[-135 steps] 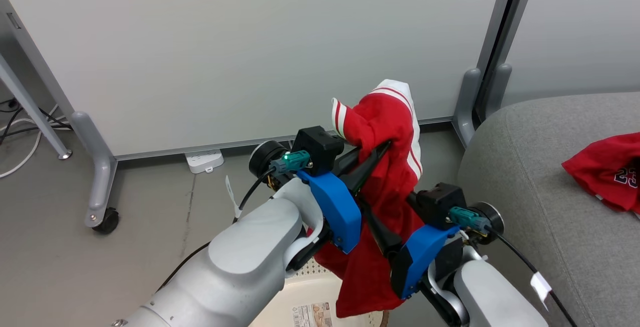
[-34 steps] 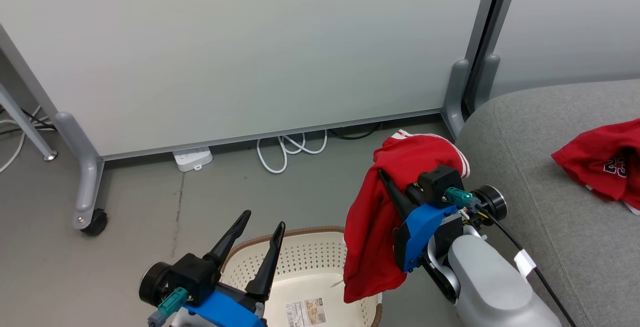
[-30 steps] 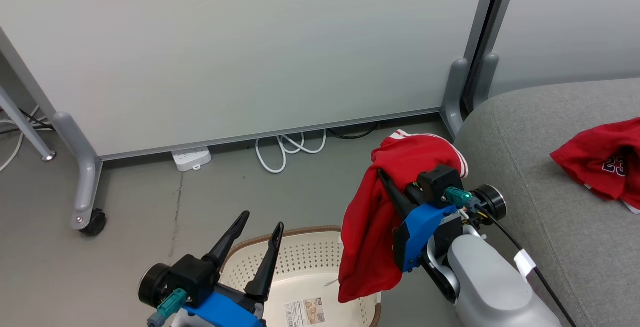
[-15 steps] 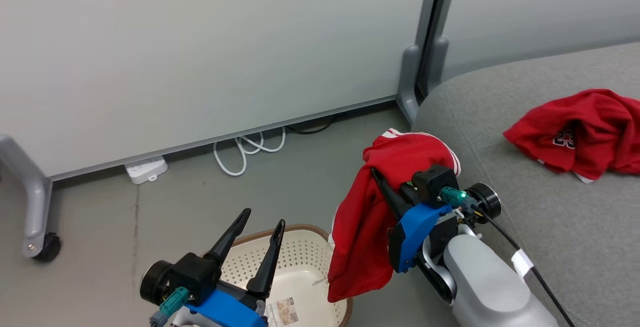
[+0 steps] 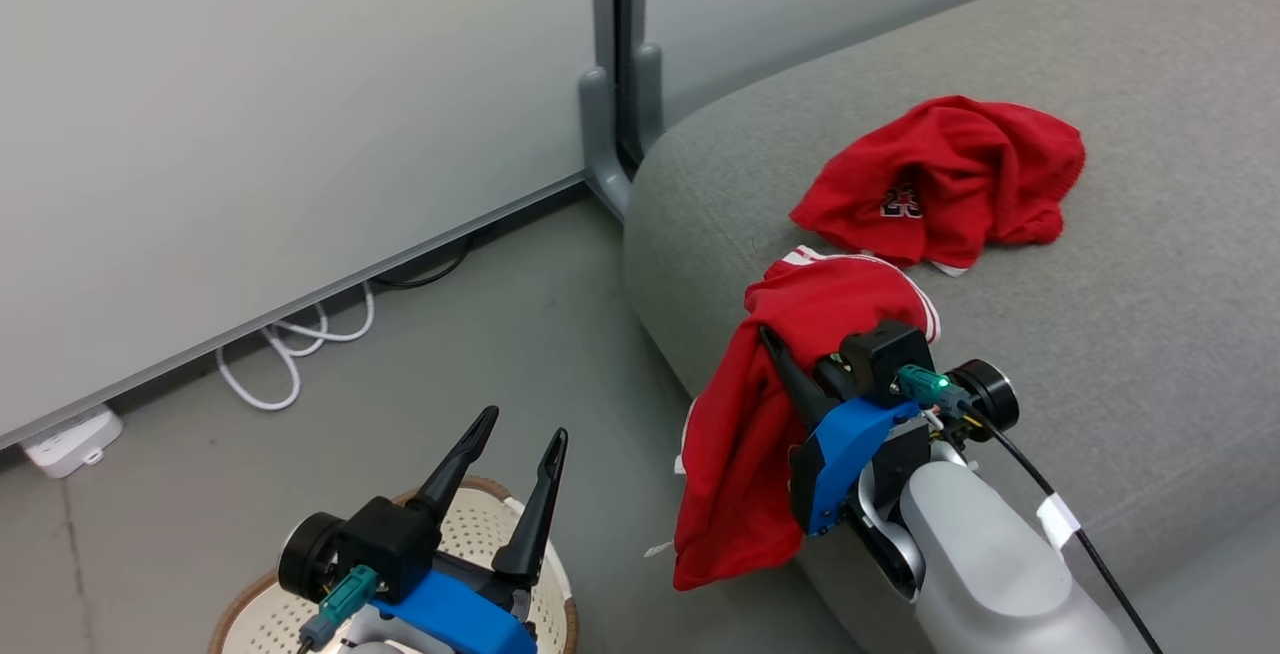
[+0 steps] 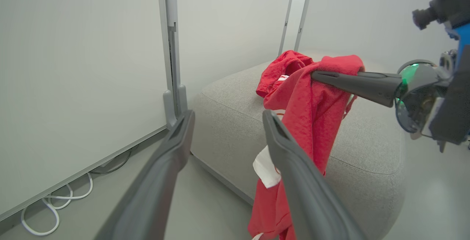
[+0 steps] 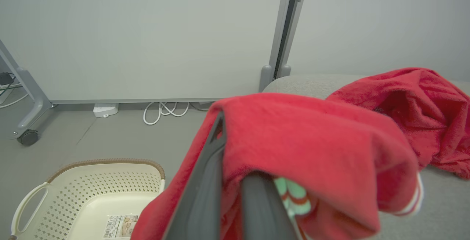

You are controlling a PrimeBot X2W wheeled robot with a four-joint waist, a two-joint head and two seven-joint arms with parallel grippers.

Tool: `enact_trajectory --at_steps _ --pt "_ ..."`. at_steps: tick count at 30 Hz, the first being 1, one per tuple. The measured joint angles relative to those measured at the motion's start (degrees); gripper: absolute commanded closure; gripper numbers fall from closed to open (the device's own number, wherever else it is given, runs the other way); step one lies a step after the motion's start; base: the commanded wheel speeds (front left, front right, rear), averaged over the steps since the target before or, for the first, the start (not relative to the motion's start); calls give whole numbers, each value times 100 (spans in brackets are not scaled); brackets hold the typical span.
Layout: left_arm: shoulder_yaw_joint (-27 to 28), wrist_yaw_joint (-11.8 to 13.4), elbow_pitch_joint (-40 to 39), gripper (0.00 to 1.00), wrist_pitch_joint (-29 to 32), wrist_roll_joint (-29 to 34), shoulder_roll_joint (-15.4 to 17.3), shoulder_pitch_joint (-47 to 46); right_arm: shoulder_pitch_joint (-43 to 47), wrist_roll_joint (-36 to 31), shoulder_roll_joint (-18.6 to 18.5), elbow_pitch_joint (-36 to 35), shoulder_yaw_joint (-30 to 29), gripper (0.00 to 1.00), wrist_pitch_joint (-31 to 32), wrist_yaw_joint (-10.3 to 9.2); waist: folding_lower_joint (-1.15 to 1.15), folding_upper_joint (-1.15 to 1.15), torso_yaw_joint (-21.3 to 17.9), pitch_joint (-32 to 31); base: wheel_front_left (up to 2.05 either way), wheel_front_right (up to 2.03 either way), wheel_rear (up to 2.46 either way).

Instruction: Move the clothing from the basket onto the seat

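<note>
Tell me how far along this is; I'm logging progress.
Done: the number 23 jersey lies on the sofa. In hand: the right gripper is shut on the striped jersey, hanging beside the sofa's edge. Left: lay it on the sofa; the basket looks empty.

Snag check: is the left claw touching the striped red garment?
Apart. Head view shows floor between left claw and the striped red garment.

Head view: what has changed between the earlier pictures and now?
The left gripper let go of the striped red garment and now stands open, low over the basket. The right gripper, now shut on the garment, has carried it from above the basket to the edge of the sofa; the camera turned with it. The number 23 jersey stays on the sofa.
</note>
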Motion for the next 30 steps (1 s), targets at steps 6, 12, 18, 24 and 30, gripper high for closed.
enact_trajectory --at_steps 6,12,18,24,30 --pt "18 -2 10 0 0 46 -22 -12 19 -8 -4 -7 -113 100 -13 -1 0 0 -582 43 0 0 0" --pt "-102 -10 90 0 0 53 -53 -169 105 -71 -7 -76 -342 100 -38 -1 0 0 -841 140 0 0 0" --pt "-179 -10 108 0 0 -5 -30 -210 205 -158 -2 -165 -426 100 4 -1 0 0 -842 156 0 0 0" --pt "-80 -10 91 0 0 -20 19 -180 224 -157 3 -248 -422 100 62 -1 0 0 -827 167 0 0 0" --pt "-109 -10 12 0 0 57 35 -185 -103 -96 -155 -332 -427 100 286 0 0 0 -771 340 0 0 0"
